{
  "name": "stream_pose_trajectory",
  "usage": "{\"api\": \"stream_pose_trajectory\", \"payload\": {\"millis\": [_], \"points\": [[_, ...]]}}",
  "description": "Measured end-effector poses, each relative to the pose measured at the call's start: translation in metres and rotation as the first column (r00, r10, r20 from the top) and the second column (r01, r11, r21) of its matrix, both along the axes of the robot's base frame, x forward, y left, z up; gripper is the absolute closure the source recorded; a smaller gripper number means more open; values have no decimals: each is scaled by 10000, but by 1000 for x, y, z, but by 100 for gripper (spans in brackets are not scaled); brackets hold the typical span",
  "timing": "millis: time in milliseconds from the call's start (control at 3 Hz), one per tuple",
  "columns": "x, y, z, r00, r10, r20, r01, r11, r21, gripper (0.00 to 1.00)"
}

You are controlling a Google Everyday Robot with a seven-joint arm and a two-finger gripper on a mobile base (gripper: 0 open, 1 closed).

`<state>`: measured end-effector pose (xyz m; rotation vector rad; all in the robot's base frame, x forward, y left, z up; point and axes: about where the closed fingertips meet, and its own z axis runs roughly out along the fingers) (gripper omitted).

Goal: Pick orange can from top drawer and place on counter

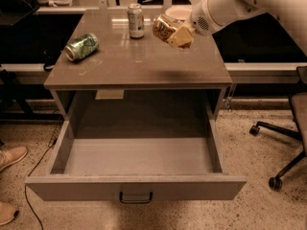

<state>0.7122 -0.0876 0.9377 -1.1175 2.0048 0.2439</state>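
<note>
My gripper (173,32) is shut on the orange can (164,27), a dented can with an orange-gold and brown label. It holds the can tilted in the air above the back right part of the counter (144,63). The white arm comes in from the upper right. The top drawer (136,164) is pulled fully out below the counter, with nothing inside it. Its dark handle (135,198) sits at the centre of the flat front.
A green can (81,47) lies on its side at the counter's left. A silver-white can (135,20) stands upright at the back. A pale bowl (178,12) sits behind the gripper. An office chair (288,128) stands at the right, and shoes (12,156) are at the left.
</note>
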Motion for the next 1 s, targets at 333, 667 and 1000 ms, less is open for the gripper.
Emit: {"api": "stream_pose_trajectory", "payload": {"millis": [333, 667, 1000], "points": [[13, 12, -15, 9990, 60, -448, -62, 10000, -33, 59], [21, 21, -35, 9961, 189, -860, -189, 9998, 8, 36], [27, 29, -59, 9911, 349, -1283, -345, 9994, 52, 12]]}}
